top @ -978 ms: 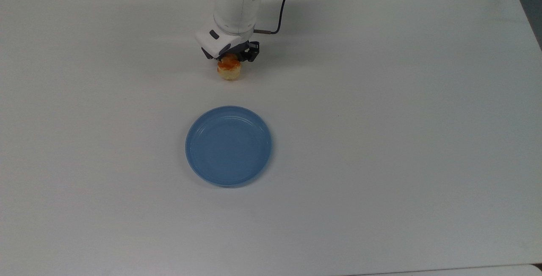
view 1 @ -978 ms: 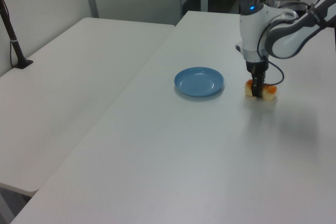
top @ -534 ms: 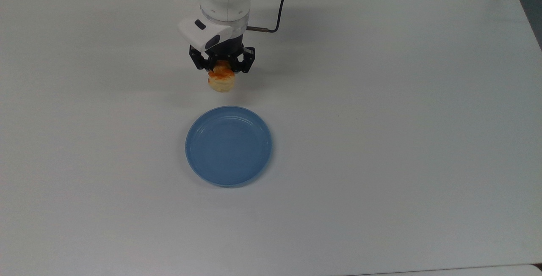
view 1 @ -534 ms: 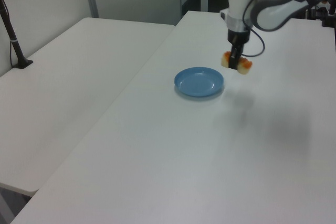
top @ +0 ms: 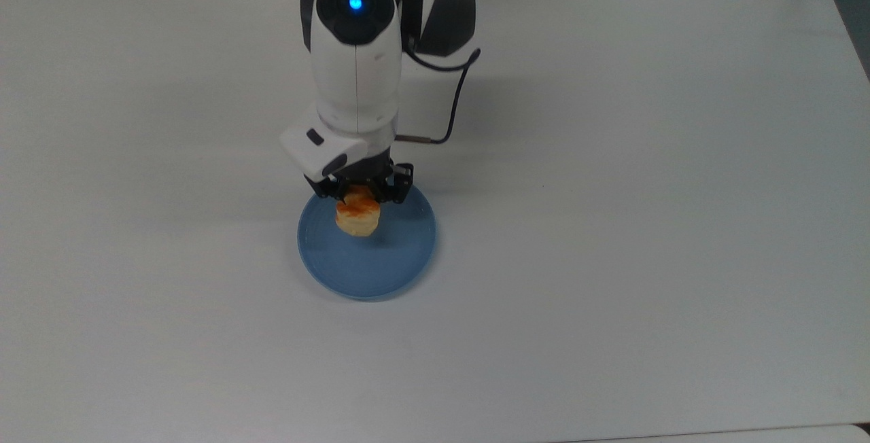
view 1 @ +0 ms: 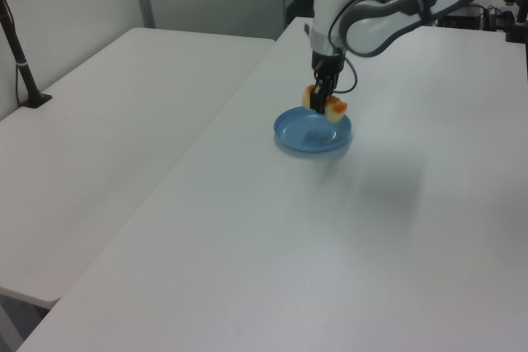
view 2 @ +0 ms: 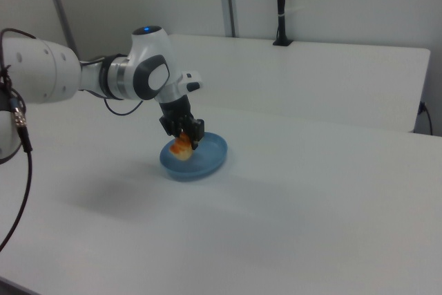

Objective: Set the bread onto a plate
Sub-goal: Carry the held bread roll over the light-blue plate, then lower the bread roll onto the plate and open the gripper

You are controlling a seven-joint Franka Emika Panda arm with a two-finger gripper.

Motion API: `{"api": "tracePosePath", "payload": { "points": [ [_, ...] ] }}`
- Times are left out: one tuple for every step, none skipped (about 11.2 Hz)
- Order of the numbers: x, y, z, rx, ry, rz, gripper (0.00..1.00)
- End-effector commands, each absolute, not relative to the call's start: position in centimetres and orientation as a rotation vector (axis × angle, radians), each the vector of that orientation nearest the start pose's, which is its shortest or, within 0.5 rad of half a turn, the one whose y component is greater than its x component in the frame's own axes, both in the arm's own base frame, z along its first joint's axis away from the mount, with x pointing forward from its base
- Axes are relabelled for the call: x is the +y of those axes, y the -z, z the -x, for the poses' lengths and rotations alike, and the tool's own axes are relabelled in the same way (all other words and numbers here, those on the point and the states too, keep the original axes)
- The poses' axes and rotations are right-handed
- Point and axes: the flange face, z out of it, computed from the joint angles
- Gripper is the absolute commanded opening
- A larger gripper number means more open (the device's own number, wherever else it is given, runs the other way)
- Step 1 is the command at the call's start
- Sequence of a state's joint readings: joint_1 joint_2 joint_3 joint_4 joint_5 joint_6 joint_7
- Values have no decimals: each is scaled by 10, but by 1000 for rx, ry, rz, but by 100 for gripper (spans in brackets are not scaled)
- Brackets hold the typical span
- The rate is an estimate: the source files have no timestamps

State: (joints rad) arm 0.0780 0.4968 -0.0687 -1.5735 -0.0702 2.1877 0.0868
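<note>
Half a second on, the white Franka arm has swung its black two-finger gripper (top: pixel 361 193) from the bare table to above the round light-blue plastic plate (top: pixel 401 263), carrying the small pale-yellow loaf of bread with orange-brown glazed bumps (top: pixel 357 215) along. From the top view, the fingers are clamped on the loaf's middle, and one end of the loaf juts out below them over the plate's far half. Over to the left view: the gripper (view 1: pixel 322 96) pinches the bread (view 1: pixel 325 103) at its middle, both ends poking out sideways, just above the plate (view 1: pixel 312 139). And the right view: the bread (view 2: pixel 181 147) hangs beneath the gripper (view 2: pixel 188 134), over the plate (view 2: pixel 207 162) on the white table (view 2: pixel 331 198).
</note>
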Motion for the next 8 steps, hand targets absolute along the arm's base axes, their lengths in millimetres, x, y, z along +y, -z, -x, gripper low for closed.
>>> {"api": "tracePosePath", "payload": {
  "points": [
    [12,-340,-720,41,159,3220,66],
    [15,-330,-725,67,156,3222,91],
    [18,-328,-728,118,161,3221,100],
    [20,-329,-729,135,170,3219,100],
    [22,-333,-729,146,181,3218,100],
    [21,-344,-728,154,193,3217,100],
    [20,-379,-724,157,258,3208,100],
    [17,-409,-709,169,237,3209,100]
  ]
}}
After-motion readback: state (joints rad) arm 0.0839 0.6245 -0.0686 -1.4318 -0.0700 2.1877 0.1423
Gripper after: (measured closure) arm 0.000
